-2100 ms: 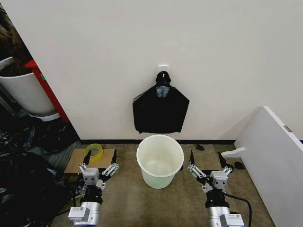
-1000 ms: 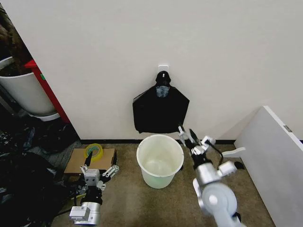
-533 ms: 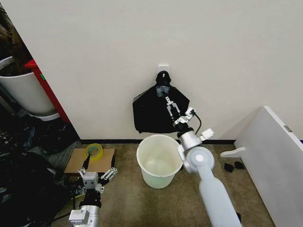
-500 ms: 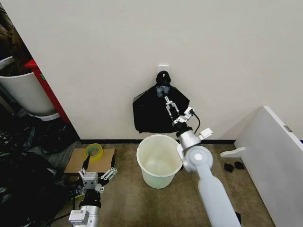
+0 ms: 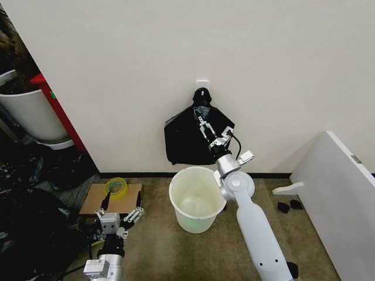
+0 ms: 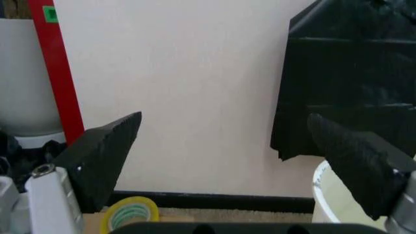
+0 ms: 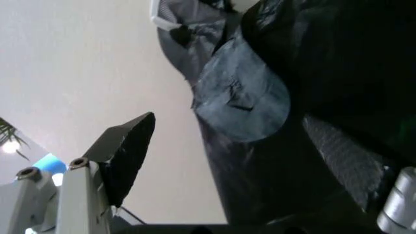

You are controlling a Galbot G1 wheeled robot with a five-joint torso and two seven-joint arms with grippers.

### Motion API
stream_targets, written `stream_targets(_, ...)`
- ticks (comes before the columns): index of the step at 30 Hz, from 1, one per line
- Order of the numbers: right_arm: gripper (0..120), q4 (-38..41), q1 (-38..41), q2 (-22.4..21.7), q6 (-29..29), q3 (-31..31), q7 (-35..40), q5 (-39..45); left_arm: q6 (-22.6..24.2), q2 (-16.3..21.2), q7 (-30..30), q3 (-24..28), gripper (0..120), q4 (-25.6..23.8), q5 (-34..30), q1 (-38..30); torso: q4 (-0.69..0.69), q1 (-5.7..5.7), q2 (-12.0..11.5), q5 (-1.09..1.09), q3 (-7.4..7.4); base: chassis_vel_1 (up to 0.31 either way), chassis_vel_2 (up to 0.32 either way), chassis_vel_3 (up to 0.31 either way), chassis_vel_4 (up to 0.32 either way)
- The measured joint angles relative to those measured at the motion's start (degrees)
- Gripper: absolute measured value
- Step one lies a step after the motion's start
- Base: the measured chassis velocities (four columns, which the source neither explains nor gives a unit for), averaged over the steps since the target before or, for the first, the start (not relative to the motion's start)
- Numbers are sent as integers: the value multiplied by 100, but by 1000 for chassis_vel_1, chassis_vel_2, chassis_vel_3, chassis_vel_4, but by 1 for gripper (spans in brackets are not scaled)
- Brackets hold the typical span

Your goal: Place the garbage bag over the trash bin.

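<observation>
The garbage bag (image 5: 190,140) hangs flat against the wall from a small white hook (image 5: 202,85), its top gathered to a point, directly above the trash bin (image 5: 197,199). The bin stands upright on the brown carpet close to the wall's base, and the bag's lower edge ends just above the bin's far rim. The right arm crosses in front of the bag's right half and hides part of it.

The right gripper (image 5: 207,130) is raised against the upper middle of the bag, below the hook. Its jaws are apart, with bag film between them in the right wrist view; whether a finger touches the plastic is hard to tell. A pale, rounded patch near the bag's neck (image 7: 244,97) is too blurred to identify.

The left gripper (image 5: 119,212) is held well above the carpet, left of the bin, jaws wide apart and holding nothing. Beyond it, a roll of yellow tape (image 5: 116,187) lies on a flat piece of cardboard (image 5: 94,199).
</observation>
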Motion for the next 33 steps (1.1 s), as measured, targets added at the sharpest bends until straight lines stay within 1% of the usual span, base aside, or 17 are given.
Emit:
stream_targets(4, 86, -56, 58, 11, 14, 35, -1, -15, 2, 2, -1, -6, 100, -31, -12, 5, 0, 0, 0, 0, 0, 0, 0, 0, 0)
stream_targets(6, 77, -45, 75, 30, 15, 71, -9, -12, 2, 3, -7, -8, 100, -46, -13, 16, 0, 0, 0, 0, 0, 0, 0, 0, 0)
stream_targets(7, 77, -45, 75, 30, 15, 71, -9, -12, 2, 3, -7, -8, 100, -46, -13, 16, 0, 0, 0, 0, 0, 0, 0, 0, 0)
stream_targets(10, 61, 9, 75, 63, 13, 72, -17, -13, 2, 2, -11, 0, 100, -46, -13, 17, 0, 0, 0, 0, 0, 0, 0, 0, 0)
stream_targets(11, 58, 13, 75, 66, 13, 68, -20, -15, 2, 2, -11, 3, 100, -47, -12, 14, 0, 0, 0, 0, 0, 0, 0, 0, 0)
stream_targets(12, 58, 13, 75, 66, 13, 68, -20, -15, 2, 2, -11, 3, 100, -47, -12, 14, 0, 0, 0, 0, 0, 0, 0, 0, 0)
stream_targets(15, 43, 16, 75, 68, 13, 57, -24, -18, -4, -3, -14, 9, 100, -47, 7, 11, 0, 0, 0, 0, 0, 0, 0, 0, 0)
stream_targets(16, 43, 16, 75, 68, 13, 57, -24, -18, -4, -3, -14, 9, 100, -47, 7, 11, 0, 0, 0, 0, 0, 0, 0, 0, 0)
stream_targets(18, 32, 16, 77, 68, 16, 69, -24, -19, -9, -4, -19, 7, 100, -47, 10, 13, 0, -1, 0, 0, 0, 0, 0, 0, 0)
stream_targets(20, 28, 16, 77, 69, 17, 78, -23, -18, -11, -3, -21, 5, 100, -47, 11, 13, 0, -1, 0, 0, 0, 0, 0, 0, 0)
stream_targets(21, 28, 16, 77, 69, 17, 78, -23, -18, -11, -3, -21, 5, 100, -47, 11, 13, 0, -1, 0, 0, 0, 0, 0, 0, 0)
stream_targets(22, 23, 17, 77, 69, 17, 81, -22, -18, -12, -3, -21, 5, 100, -47, 11, 13, 0, -1, 0, 0, 0, 0, 0, 0, 0)
stream_targets(23, 21, 19, 77, 68, 18, 83, -21, -18, -13, -3, -22, 5, 100, -47, 11, 13, 0, -1, 0, 0, 0, 0, 0, 0, 0)
stream_targets(25, 7, 31, 76, 69, 23, 91, -12, -16, -14, -3, -25, 5, 100, -47, 12, 9, 0, -1, 0, 0, 0, 0, 0, 0, 0)
stream_targets(26, 7, 31, 76, 69, 23, 91, -12, -16, -14, -3, -25, 5, 100, -47, 12, 9, 0, -1, 0, 0, 0, 0, 0, 0, 0)
stream_targets(28, 0, 44, 70, 66, 34, 96, 13, -18, -14, -3, -28, 14, 100, -44, 12, -4, 0, -1, 0, 0, 0, 0, 0, 0, 0)
stream_targets(33, 0, 82, 44, 8, 62, 77, 94, -129, -17, -7, -34, 28, 100, -37, 16, -16, 0, -1, 0, 0, 0, 0, 0, 0, 0)
